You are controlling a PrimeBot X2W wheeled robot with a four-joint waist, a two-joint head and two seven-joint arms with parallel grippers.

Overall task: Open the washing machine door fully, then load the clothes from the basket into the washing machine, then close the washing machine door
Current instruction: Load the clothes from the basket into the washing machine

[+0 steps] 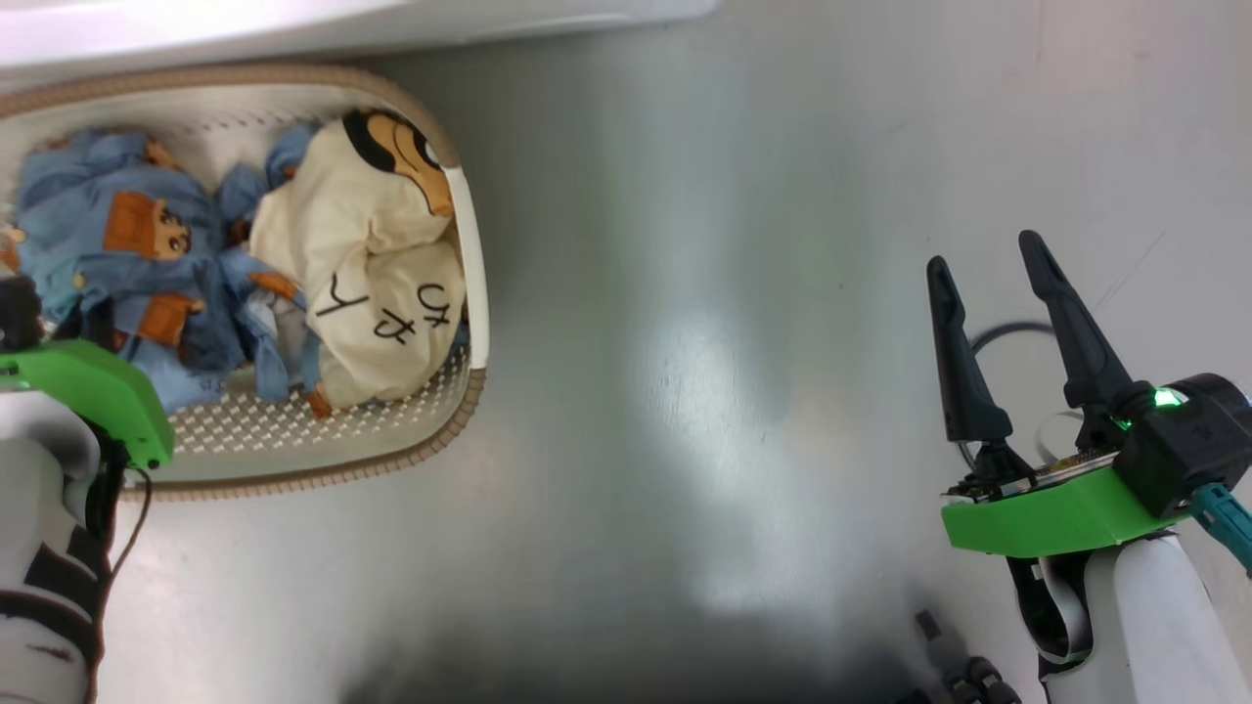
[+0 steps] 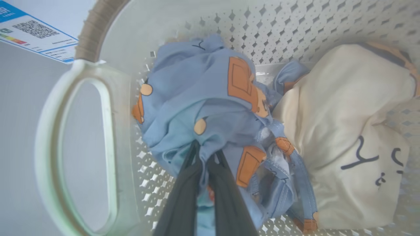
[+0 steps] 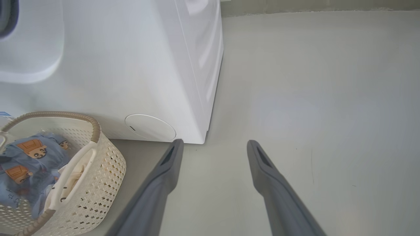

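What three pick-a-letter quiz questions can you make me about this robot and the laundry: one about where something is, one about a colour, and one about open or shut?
1. Where do the clothes lie?
A. on a chair
B. in the basket
C. hanging on a line

2. What colour is the garment that the left gripper pinches?
A. red
B. green
C. light blue

3. How is the right gripper?
A. open, holding nothing
B. shut on a sock
C. shut on a towel

Answers:
1 B: both pieces sit inside its perforated walls.
2 C: blue cloth with orange patches is squeezed between the closed fingers.
3 A: its two fingers stand apart with nothing between them.
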